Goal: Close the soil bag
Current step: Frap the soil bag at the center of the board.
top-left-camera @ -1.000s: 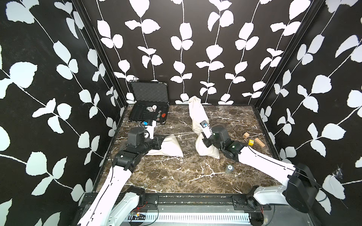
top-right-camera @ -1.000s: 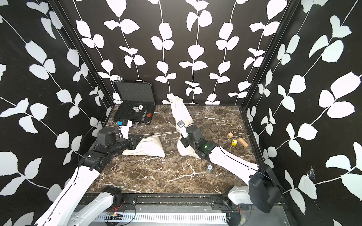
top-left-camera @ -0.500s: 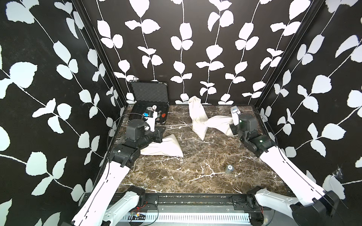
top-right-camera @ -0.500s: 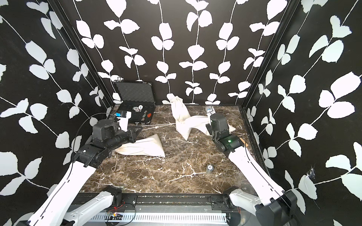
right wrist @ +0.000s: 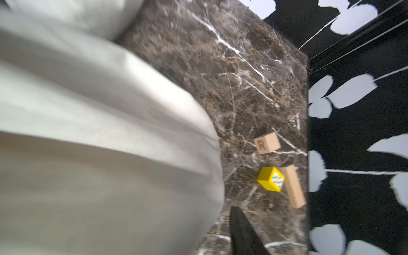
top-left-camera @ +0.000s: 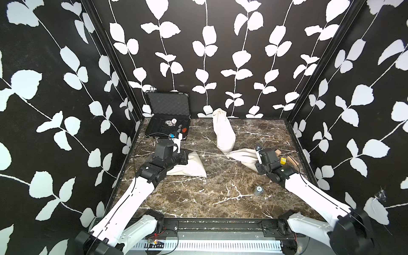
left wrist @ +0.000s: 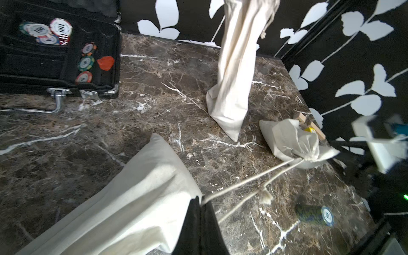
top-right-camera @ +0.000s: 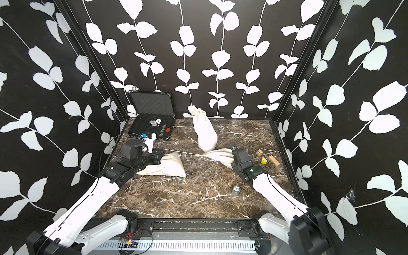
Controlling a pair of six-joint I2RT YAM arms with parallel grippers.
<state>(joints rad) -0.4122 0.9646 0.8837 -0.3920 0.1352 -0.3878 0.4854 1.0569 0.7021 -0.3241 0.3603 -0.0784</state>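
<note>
- Under everything, the marble table (top-left-camera: 220, 198) fills the booth floor.
- At 10 o'clock, an open black case (top-left-camera: 167, 123) holds poker chips.
- At 12 o'clock, a tall bag (top-left-camera: 223, 134) leans on the back wall.
- At 9 o'clock, a flat bag (top-left-camera: 189, 167) lies against the left hand (left wrist: 199, 199).
- At 3 o'clock, the soil bag (top-left-camera: 242, 154) lies on its side. Its neck is gathered tight and points toward 9 o'clock.
- At that bag's 3 o'clock end sits the right hand (top-left-camera: 262, 156). Only one finger (right wrist: 240, 229) shows beside the cloth, so its grip cannot be told, but it is partly open and opening.
- The left hand is clamped on the drawstring (left wrist: 242, 183), which runs straight to the soil bag's neck.
- Near the 3 o'clock edge lie two wooden blocks (top-left-camera: 292, 161) and a yellow cube (top-left-camera: 282, 160).
- At 5 o'clock lies a chip roll (top-left-camera: 258, 191).
</note>
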